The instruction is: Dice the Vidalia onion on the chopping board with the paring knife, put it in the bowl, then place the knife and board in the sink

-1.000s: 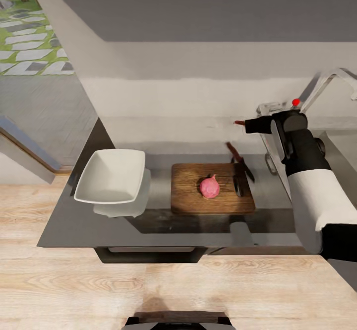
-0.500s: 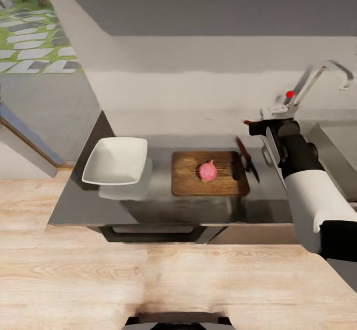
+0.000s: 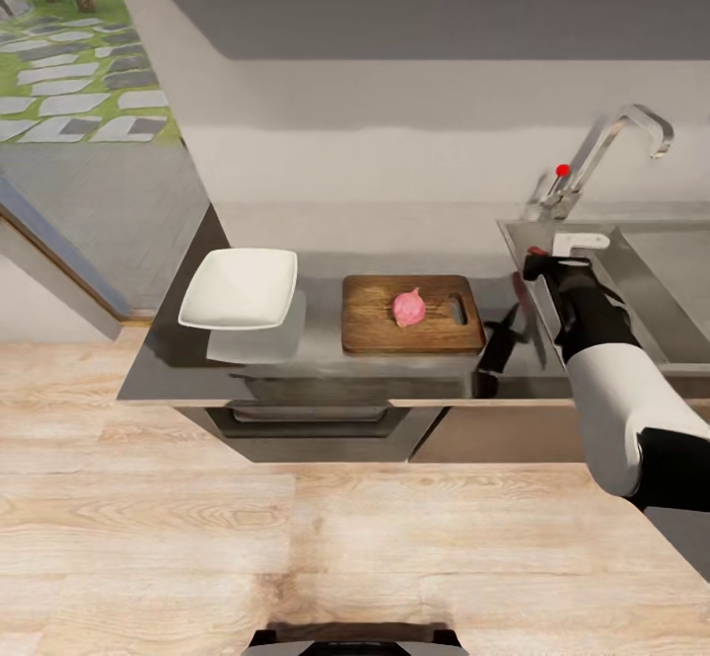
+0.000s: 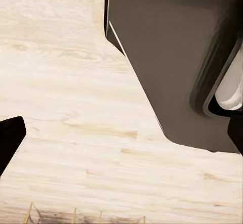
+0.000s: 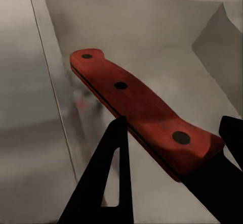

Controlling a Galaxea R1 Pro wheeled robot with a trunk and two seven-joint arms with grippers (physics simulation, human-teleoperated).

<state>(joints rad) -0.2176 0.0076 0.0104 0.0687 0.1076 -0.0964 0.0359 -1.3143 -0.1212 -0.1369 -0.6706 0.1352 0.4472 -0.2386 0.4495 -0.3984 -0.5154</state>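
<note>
Right end effector (image 5: 172, 148) grips paring knife (image 5: 147, 114) over sink (image 5: 50, 57).

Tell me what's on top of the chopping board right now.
Only the whole Vidalia onion sits on the chopping board. The board under it is hidden. The paring knife is off it, in the right gripper.

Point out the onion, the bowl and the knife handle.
Vidalia onion (image 3: 408, 309): head view, middle of the bulb, on the chopping board.
bowl (image 3: 243, 287): head view, its white inner floor.
paring knife (image 5: 142, 107): right wrist view, middle of the red handle.
</note>
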